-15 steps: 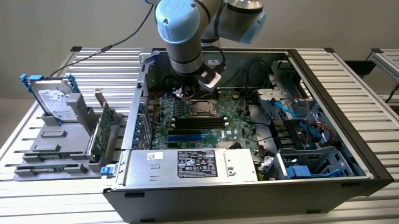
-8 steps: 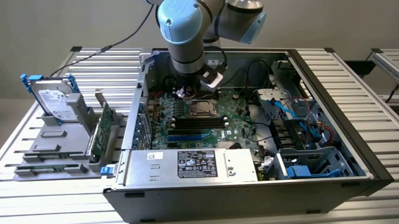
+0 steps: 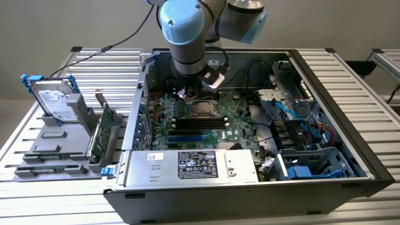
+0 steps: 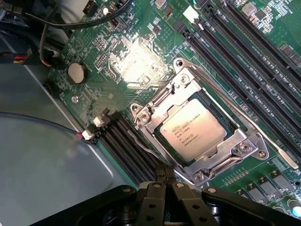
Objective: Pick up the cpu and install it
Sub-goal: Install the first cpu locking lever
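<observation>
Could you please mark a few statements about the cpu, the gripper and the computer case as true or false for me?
1. The cpu lies in the socket on the motherboard. True.
2. The gripper is holding the cpu. False: the gripper is shut on nothing, and the cpu lies in the socket, apart from it.
3. The hard drive stands in a grey rack outside the computer case, at the exterior view's left. True.
4. The computer case is closed. False: its side is open and the motherboard is exposed.
</observation>
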Controlling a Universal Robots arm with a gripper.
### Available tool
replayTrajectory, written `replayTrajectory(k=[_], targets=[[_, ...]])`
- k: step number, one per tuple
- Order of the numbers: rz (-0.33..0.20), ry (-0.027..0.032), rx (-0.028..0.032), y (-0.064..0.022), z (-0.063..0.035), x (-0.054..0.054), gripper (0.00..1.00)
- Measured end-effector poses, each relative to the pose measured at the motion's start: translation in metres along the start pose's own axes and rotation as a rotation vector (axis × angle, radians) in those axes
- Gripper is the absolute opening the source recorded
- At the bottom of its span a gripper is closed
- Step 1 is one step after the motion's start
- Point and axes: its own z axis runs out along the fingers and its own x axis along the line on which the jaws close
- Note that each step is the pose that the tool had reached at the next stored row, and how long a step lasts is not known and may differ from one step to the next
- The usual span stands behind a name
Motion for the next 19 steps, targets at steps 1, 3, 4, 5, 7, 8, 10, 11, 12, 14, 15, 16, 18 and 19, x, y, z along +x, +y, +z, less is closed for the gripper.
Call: replayTrajectory(k=[1, 3, 4, 5, 7, 8, 10, 11, 12, 14, 15, 16, 18, 19], targets=[[-0.001, 0.0000, 0.0003, 0.0003, 0.0001, 0.0003, 0.11], [-0.003, -0.0005, 0.0013, 0.0009, 0.0002, 0.0008, 0.11], [-0.006, -0.0009, 0.0021, 0.0012, 0.0003, 0.0010, 0.11], [-0.008, -0.0013, 0.0032, 0.0015, 0.0004, 0.0013, 0.11], [-0.016, -0.0024, 0.0059, 0.0022, 0.0005, 0.0019, 0.11], [-0.021, -0.0031, 0.0078, 0.0025, 0.0006, 0.0022, 0.11], [-0.029, -0.0046, 0.0110, 0.0030, 0.0008, 0.0026, 0.11], [-0.030, -0.0047, 0.0113, 0.0031, 0.0010, 0.0027, 0.11], [-0.030, -0.0047, 0.0114, 0.0032, 0.0011, 0.0027, 0.11], [-0.030, -0.0046, 0.0114, 0.0036, 0.0014, 0.0029, 0.11], [-0.030, -0.0045, 0.0114, 0.0038, 0.0016, 0.0031, 0.11], [-0.030, -0.0046, 0.0113, 0.0040, 0.0017, 0.0032, 0.11], [-0.028, -0.0042, 0.0106, 0.0043, 0.0021, 0.0034, 0.11], [-0.026, -0.0040, 0.0100, 0.0044, 0.0022, 0.0035, 0.11]])
